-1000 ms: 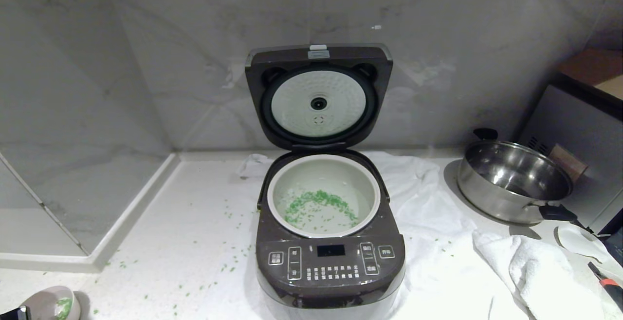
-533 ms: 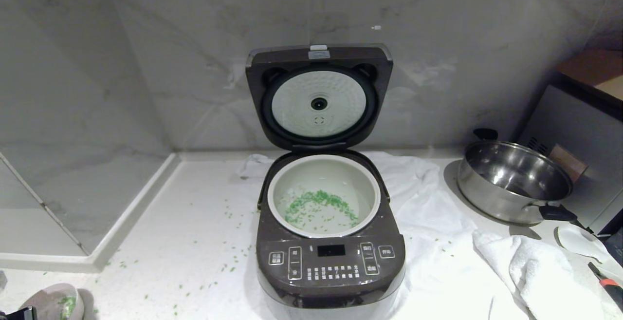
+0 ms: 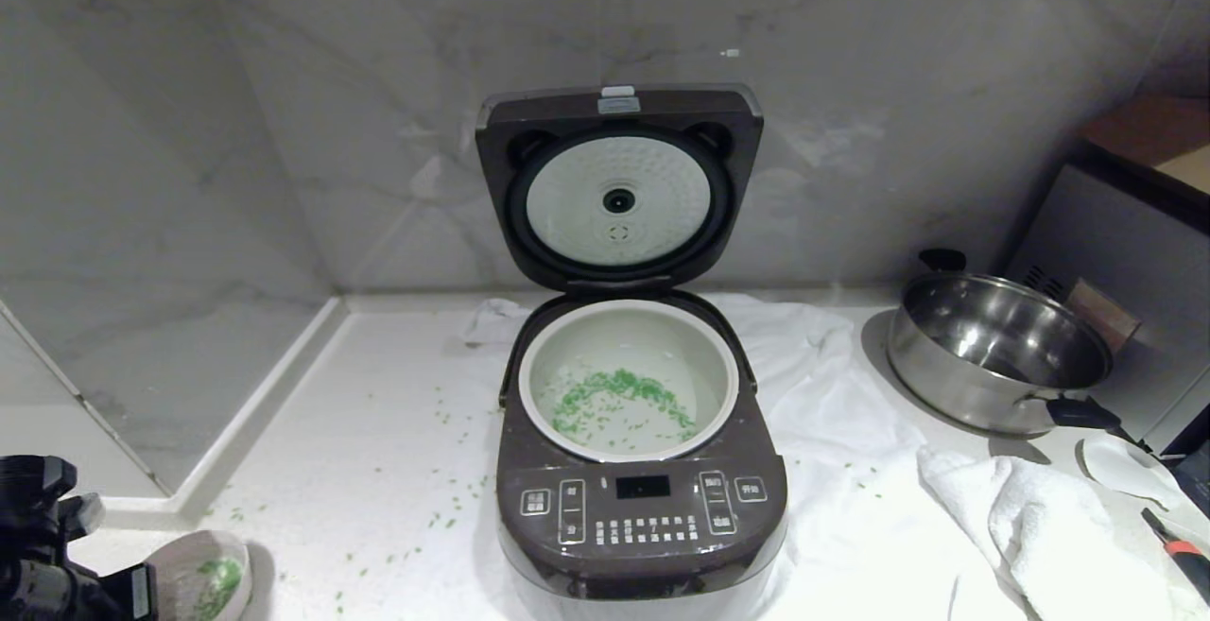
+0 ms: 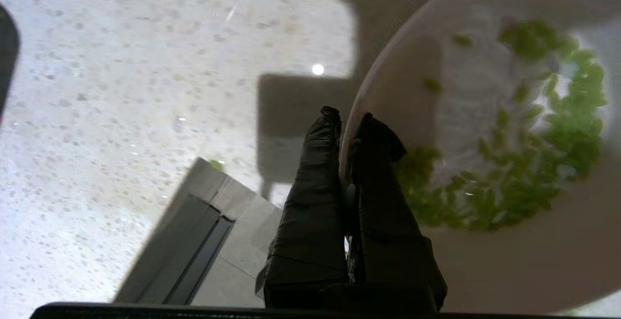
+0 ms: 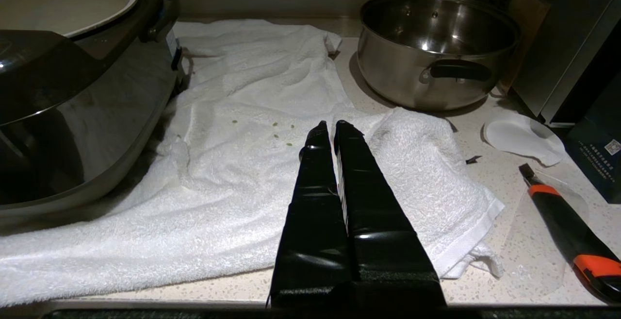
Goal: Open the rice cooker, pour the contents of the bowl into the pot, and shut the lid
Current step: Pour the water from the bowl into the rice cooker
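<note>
The bowl point(image 3: 200, 581), holding green grains point(image 4: 543, 163), sits low left of the open rice cooker point(image 3: 641, 470), its rim pinched by the left gripper point(image 4: 345, 125). That thin 1-edge hold could slip, scattering grains. The right gripper point(image 5: 334, 132), pressed together, rests over the towel point(image 5: 252, 129).

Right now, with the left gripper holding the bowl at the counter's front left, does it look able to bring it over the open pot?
Probably yes. The left gripper is shut on the bowl's rim, the lid stands upright, and only scattered grains lie on the counter between bowl and pot.
</note>
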Controlling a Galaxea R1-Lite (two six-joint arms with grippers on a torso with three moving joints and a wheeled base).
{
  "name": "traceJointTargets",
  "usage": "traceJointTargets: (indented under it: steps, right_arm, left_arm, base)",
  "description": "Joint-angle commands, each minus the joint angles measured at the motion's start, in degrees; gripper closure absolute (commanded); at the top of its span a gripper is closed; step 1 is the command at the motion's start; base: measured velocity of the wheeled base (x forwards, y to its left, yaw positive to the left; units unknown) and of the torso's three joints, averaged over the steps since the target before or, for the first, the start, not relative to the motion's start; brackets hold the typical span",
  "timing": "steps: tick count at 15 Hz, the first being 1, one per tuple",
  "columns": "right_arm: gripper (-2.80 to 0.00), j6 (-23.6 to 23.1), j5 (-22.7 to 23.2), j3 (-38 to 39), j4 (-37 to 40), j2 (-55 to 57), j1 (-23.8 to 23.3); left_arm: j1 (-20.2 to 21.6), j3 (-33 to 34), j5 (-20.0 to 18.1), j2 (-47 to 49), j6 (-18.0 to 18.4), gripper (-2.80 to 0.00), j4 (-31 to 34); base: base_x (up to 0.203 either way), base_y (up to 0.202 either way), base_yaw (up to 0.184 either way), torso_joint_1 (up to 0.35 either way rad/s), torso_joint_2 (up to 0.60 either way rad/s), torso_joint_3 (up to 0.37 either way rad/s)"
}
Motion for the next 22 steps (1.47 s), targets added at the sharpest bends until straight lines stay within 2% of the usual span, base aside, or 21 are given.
traceJointTargets:
  steps: [1, 6, 9, 15, 19, 22]
  right_arm:
    - [0.0, -0.01, 0.02, 0.0, -0.01, -0.01, 0.01]
    - [0.0, -0.01, 0.02, 0.0, -0.01, -0.01, 0.01]
    - [0.0, -0.01, 0.02, 0.0, -0.01, -0.01, 0.01]
    - [0.0, -0.01, 0.02, 0.0, -0.01, -0.01, 0.01]
    - [0.0, -0.01, 0.02, 0.0, -0.01, -0.01, 0.01]
    - [0.0, -0.01, 0.02, 0.0, -0.01, -0.01, 0.01]
  left_arm:
    - [-4.64, -1.49, 0.11, -3.4, -2.01, 0.0, 2.41]
    - [-14.32, -11.87, -0.09, -7.65, -9.9, 0.0, 17.62]
    - [-19.99, -18.49, -0.12, -8.05, -13.66, 0.0, 23.53]
    - [-27.46, -33.94, -0.12, -6.89, -17.85, 0.0, 36.6]
    - [-32.57, -46.92, -0.12, -3.93, -20.73, 0.0, 46.96]
    - [-35.14, -54.39, -0.12, -1.31, -21.77, 0.0, 52.25]
  base:
    - [0.0, 0.0, 0.0, 0.0, 0.0, 0.0]
    - [0.0, 0.0, 0.0, 0.0, 0.0, 0.0]
    - [0.0, 0.0, 0.0, 0.0, 0.0, 0.0]
    - [0.0, 0.0, 0.0, 0.0, 0.0, 0.0]
    - [0.0, 0.0, 0.0, 0.0, 0.0, 0.0]
    - [0.0, 0.0, 0.0, 0.0, 0.0, 0.0]
